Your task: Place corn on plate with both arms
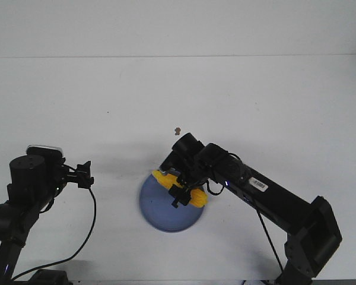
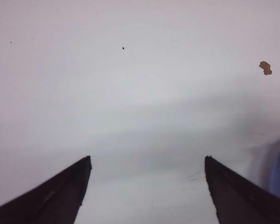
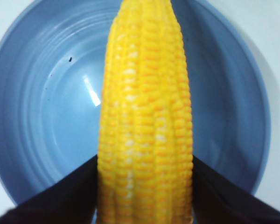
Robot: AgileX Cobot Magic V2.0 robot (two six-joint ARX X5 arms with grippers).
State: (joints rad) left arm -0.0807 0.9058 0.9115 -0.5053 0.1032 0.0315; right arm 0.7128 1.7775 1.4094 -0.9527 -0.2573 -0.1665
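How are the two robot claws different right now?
The right gripper is letting go of the corn, while the left gripper is open and holds nothing. The right gripper hangs over the blue plate; the left gripper sits off to the side, over bare white table. Both have pointed black fingers.

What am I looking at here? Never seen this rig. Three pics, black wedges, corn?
Two robot arms at a white table. The wide picture looks forward over it; the other two come from cameras on each wrist, and the black wedges are gripper fingers. The right gripper is letting go of a yellow corn cob over a blue plate. The left gripper is open and holds nothing, off to the plate's left. A small brown speck lies on the table.
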